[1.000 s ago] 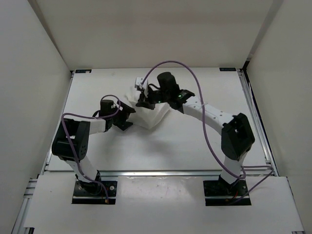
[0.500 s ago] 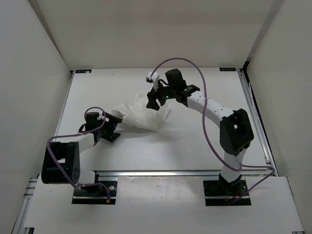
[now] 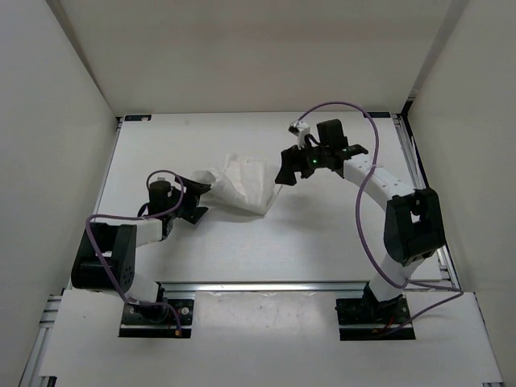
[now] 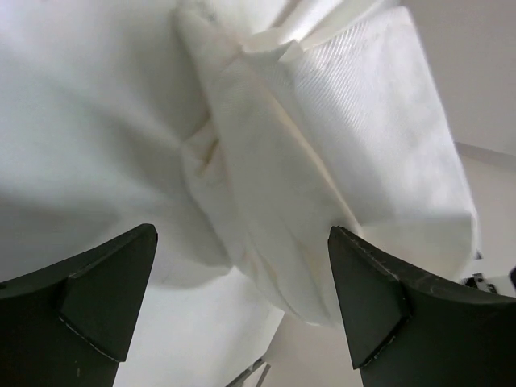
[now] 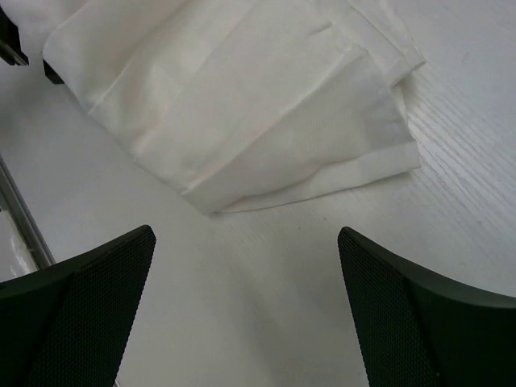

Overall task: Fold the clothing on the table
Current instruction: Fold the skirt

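Observation:
The clothing (image 3: pixel 242 184) is a white folded bundle lying left of the table's middle. My left gripper (image 3: pixel 193 203) sits at its left edge, open, and in the left wrist view the clothing (image 4: pixel 322 153) fills the space just ahead of the spread left gripper (image 4: pixel 242 242). My right gripper (image 3: pixel 287 172) hovers off the bundle's right side, open and empty. In the right wrist view the layered clothing (image 5: pixel 242 97) lies beyond the right gripper (image 5: pixel 246 238), with bare table (image 5: pixel 258 322) between its fingers.
The white table (image 3: pixel 322 234) is boxed in by white walls on three sides. A metal rail (image 3: pixel 425 201) runs along the right edge and another (image 3: pixel 266 285) along the front. Purple cables loop over both arms.
The right gripper has opened, let go of the clothing and pulled back to the right. The bundle has settled flatter on the table. The left arm has shifted slightly left and stays at the bundle's left edge.

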Available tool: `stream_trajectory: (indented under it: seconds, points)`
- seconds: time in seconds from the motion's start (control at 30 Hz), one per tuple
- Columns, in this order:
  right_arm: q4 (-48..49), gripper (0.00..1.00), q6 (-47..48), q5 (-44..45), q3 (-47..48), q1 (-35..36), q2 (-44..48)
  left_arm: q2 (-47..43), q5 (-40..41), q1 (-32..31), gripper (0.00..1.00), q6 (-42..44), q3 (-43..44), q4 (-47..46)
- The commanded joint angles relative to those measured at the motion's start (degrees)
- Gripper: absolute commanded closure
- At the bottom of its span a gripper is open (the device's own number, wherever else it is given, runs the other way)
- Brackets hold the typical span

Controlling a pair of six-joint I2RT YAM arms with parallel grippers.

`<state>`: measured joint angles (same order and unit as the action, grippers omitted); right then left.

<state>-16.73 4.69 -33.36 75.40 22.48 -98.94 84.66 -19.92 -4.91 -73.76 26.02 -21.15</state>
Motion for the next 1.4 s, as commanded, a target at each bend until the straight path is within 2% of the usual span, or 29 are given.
stream_trajectory:
  seconds: [0.0, 0.03, 0.1, 0.13, 0.2, 0.37, 0.47, 0.53, 0.67, 0.9, 1.0, 1.17, 1.37]
  points:
    - [-0.6, 0.01, 3.4, -4.4, 1.1, 0.9, 3.6, -2.4, 2.3, -0.7, 0.01, -2.2, 1.4, -7.4]
    - [-1.4, 0.01, 7.9, -3.4, 1.4, 1.9, 4.2, -2.7, 2.3, -1.1, 0.02, -2.0, 1.9, -7.5]
    - [-1.7, 0.01, 19.0, 7.9, 2.1, 9.2, 4.5, -2.8, 1.6, -1.2, 0.01, -1.0, 2.2, -6.7]
    - [-1.2, 0.01, 21.3, 9.9, 1.9, 13.0, 4.4, -3.0, 1.8, -1.1, 0.01, -0.9, 1.9, -6.0]
    - [-0.9, 0.0, 24.2, 13.9, 3.8, 16.0, 2.2, -3.6, 1.2, -0.9, 0.01, -0.8, 1.1, -5.7]
    - [0.5, 0.0, 21.3, 11.5, 10.2, 17.2, -5.4, -6.1, 0.2, 0.7, 0.01, 0.8, -2.4, -4.0]
    - [-0.8, 0.0, 21.9, 9.3, 17.8, 17.7, -10.7, -7.6, -0.3, 1.7, 0.01, 0.9, -4.8, -4.4]
    - [-4.1, 0.0, 22.0, 8.2, 25.0, 18.0, -15.5, -8.3, -0.3, 2.2, 0.02, 1.3, -5.6, -4.3]
    - [-9.7, 0.01, 22.5, 3.8, 32.5, 18.7, -19.8, -7.2, -0.6, 2.4, 0.01, 1.1, -5.6, -5.7]
    - [-7.7, 0.01, 20.2, -1.0, 24.0, 18.7, -12.4, -3.5, -0.1, 1.0, 0.01, -0.1, -3.7, -8.2]
    - [-7.6, 0.01, 22.6, -0.1, 19.2, 19.9, -9.5, -2.0, -0.6, 0.9, 0.01, -0.5, -2.6, -9.1]
    - [-1.8, 0.0, 26.7, 4.9, 8.5, 23.0, -3.7, -0.6, -0.6, 0.4, 0.01, -0.3, -0.7, -8.6]
    - [-0.1, 0.0, 28.3, 8.7, 9.9, 25.7, -7.2, 0.4, -1.4, 1.0, 0.01, 0.4, 1.3, -7.4]
